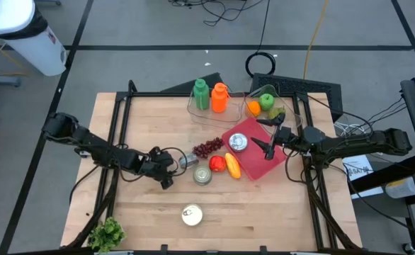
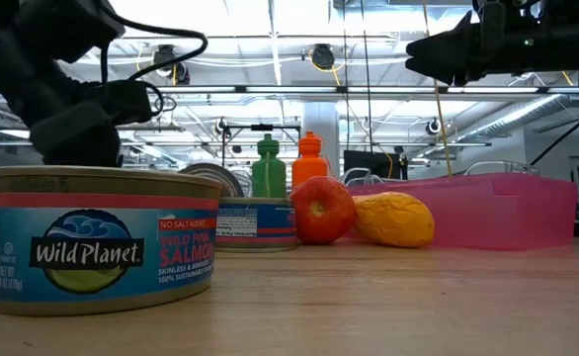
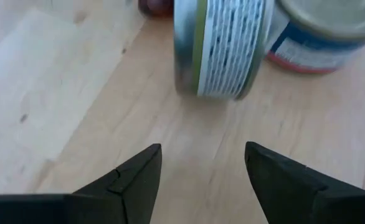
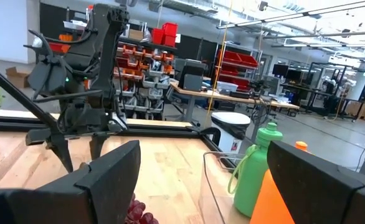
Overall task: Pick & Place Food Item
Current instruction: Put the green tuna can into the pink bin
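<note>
High view shows you a pink tray point(image 1: 258, 159) holding one can point(image 1: 239, 142), and a clear bin point(image 1: 282, 105) with fruit. Your left end effector point(image 3: 202, 167) is released, a tipped can point(image 3: 223, 46) lying on the counter point(image 1: 151, 212) just ahead. Right end effector point(image 1: 265, 146), also released, hovers over the tray.

The tabletop point(image 1: 144, 212) is showing pale, matt wood planks with a smooth finish and visible grain. The salmon can point(image 2: 100, 237) is gleaming as metal at its rim under a glossy paper label, and the tipped can point(image 3: 223, 46) is showing the same shiny metal and printed wrap. The pink tray point(image 2: 507, 208) is looking like translucent plastic, the green bottle point(image 4: 257, 171) like smooth plastic, and the left claw point(image 3: 201, 180) like matt black plastic.
</note>
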Controlling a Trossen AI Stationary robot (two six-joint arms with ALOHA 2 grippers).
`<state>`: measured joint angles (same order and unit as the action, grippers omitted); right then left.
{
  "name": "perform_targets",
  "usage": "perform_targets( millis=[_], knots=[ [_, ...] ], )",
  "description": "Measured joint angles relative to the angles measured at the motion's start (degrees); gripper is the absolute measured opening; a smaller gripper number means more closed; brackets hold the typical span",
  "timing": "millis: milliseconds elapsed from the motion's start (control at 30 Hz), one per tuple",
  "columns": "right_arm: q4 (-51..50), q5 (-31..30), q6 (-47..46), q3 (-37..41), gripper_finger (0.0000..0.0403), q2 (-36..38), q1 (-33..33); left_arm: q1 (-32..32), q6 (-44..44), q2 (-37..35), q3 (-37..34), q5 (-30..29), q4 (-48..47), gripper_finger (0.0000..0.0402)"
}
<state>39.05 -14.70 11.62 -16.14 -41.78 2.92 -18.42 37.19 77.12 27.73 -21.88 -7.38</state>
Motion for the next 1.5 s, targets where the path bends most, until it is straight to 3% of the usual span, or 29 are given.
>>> perform_targets(
  millis=[333,633,1000,1500],
  knots=[
    [-0.1,0.0,-0.2,0.0,0.0329,0.0,0.0,1.9,-5.6,-0.1,0.1,-1.0,8.0,0.0244],
    [-0.5,0.0,0.5,0.0,0.0329,0.0,0.0,3.6,-7.9,-0.1,0.1,-0.8,8.2,0.0244],
    [-0.3,0.1,0.5,0.0,0.0329,0.0,0.0,7.0,-18.8,-0.1,0.1,-1.0,14.4,0.0244],
    [-1.0,1.5,1.1,0.0,0.0329,0.0,0.0,10.7,-20.9,0.7,0.2,4.2,16.3,0.0244]
  ],
)
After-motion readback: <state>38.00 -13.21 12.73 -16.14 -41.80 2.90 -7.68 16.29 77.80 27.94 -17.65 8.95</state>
